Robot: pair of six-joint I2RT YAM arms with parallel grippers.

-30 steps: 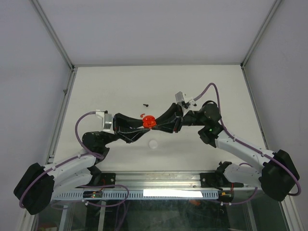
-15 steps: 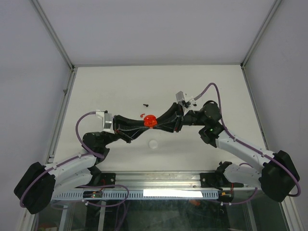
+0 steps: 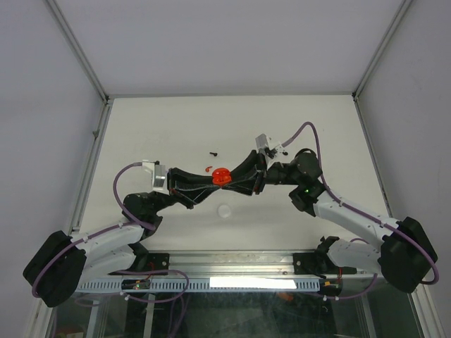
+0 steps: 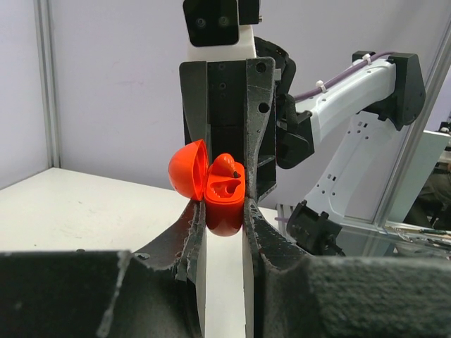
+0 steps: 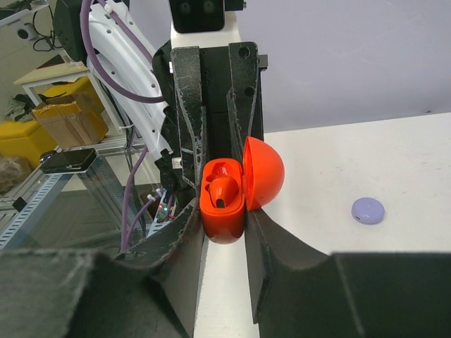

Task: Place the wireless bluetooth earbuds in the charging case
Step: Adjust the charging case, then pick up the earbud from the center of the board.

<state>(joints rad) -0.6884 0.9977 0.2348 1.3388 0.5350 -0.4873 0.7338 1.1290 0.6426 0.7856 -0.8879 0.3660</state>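
Observation:
A red charging case [image 3: 220,176] is held over the middle of the table, pinched from both sides. My left gripper [image 3: 213,180] is shut on its lower body [image 4: 224,211]. My right gripper [image 3: 229,176] is shut on it from the opposite side [image 5: 224,218]. The lid [image 4: 187,169] stands open. One red earbud [image 5: 224,191] sits in a socket, and the socket beside it looks empty. A second red earbud [image 3: 206,170] lies on the table just left of the case. A black earbud [image 3: 213,151] lies farther back.
A round lavender case [image 5: 368,210] lies shut on the table in front of the grippers, also in the top view [image 3: 224,210]. The table's side rails [image 3: 91,162] and the front metal rail [image 3: 232,264] bound the area.
Both grippers, with the red case between them, have stayed almost in place. The left gripper has closed further on the case.

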